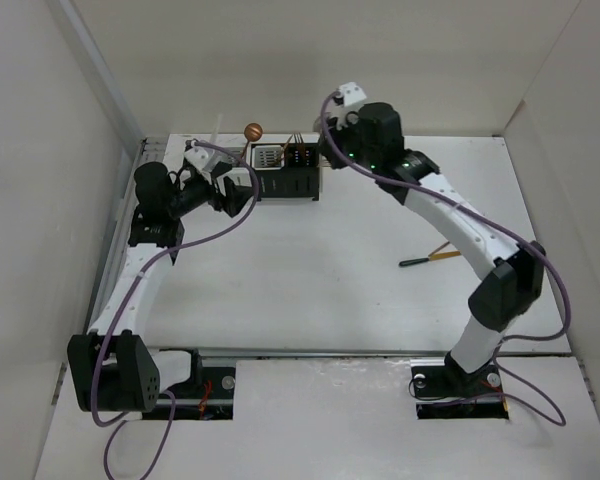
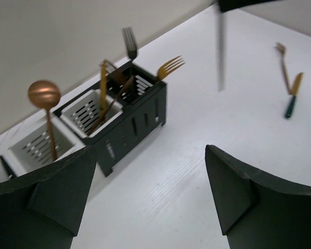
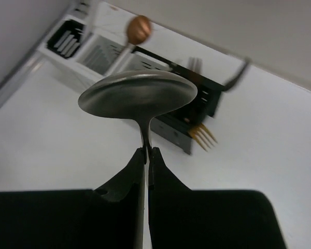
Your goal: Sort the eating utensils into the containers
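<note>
Right tool (image 3: 146, 153): you have it clamped tight on the thin neck of a silver spoon (image 3: 137, 96), bowl outermost. The spoon is held in the air above the surface (image 3: 52, 150), just off the right-hand end of the cutlery holders (image 1: 280, 178). Your left wrist view shows it only as a blurred grey streak hanging beyond that end. Left tool (image 2: 145, 202): fingers (image 2: 46, 202) spread wide with nothing between them, poised in front of the holders' slotted faces. Cutlery holders: white and black boxes in one row at the far side of the surface, near the back wall. Contents you can see: a copper spoon (image 2: 44, 93) standing bowl up in a white holder; a gold fork (image 2: 170, 66) and a dark fork (image 2: 129, 44), tines up, at the black holder; gold and dark handles leaning crossed in the neighbouring white one. Loose stock: two pieces (image 1: 430, 256), one dark-handled, lying together on the surface well to the right of the row, beside your right arm.
</note>
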